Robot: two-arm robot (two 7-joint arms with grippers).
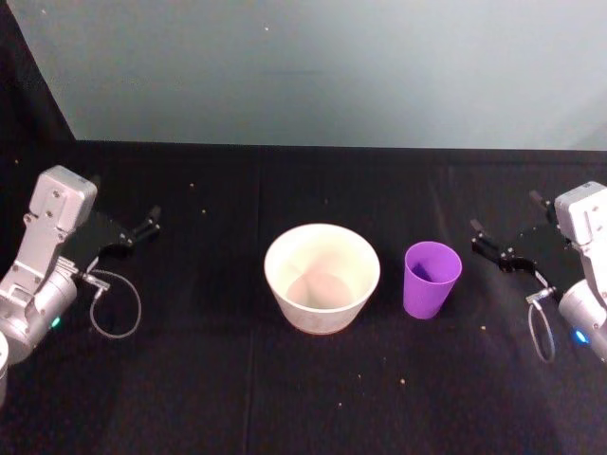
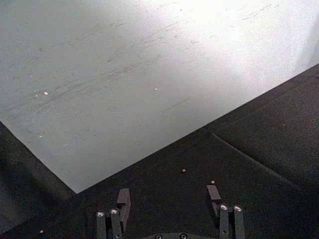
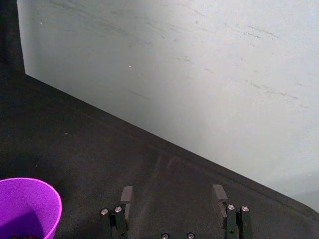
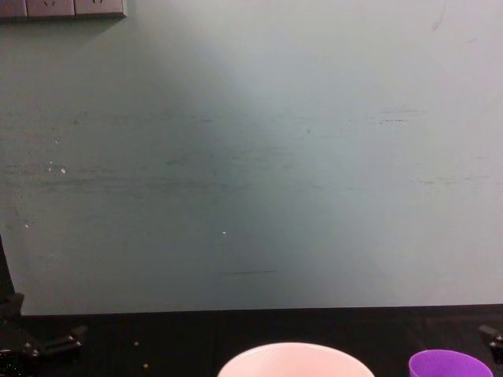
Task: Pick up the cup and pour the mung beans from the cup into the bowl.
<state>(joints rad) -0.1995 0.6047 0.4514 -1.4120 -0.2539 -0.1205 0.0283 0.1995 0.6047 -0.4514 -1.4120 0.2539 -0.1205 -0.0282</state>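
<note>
The pale pink-white bowl (image 1: 321, 277) stands at the table's middle, and its inside looks bare. Just to its right the purple cup (image 1: 432, 279) stands upright; its rim also shows in the right wrist view (image 3: 27, 206) and the chest view (image 4: 448, 365). The cup's inside is in shadow, so I cannot make out the mung beans in it. My right gripper (image 1: 505, 213) hovers open to the right of the cup, apart from it, its jaws empty (image 3: 172, 193). My left gripper (image 1: 126, 199) is open and empty (image 2: 168, 195) at the far left.
A black cloth (image 1: 237, 379) covers the table, and a pale wall (image 1: 313, 66) rises along its back edge. A few loose grains (image 2: 183, 170) lie scattered on the cloth. Each wrist carries a cable loop (image 1: 116, 303).
</note>
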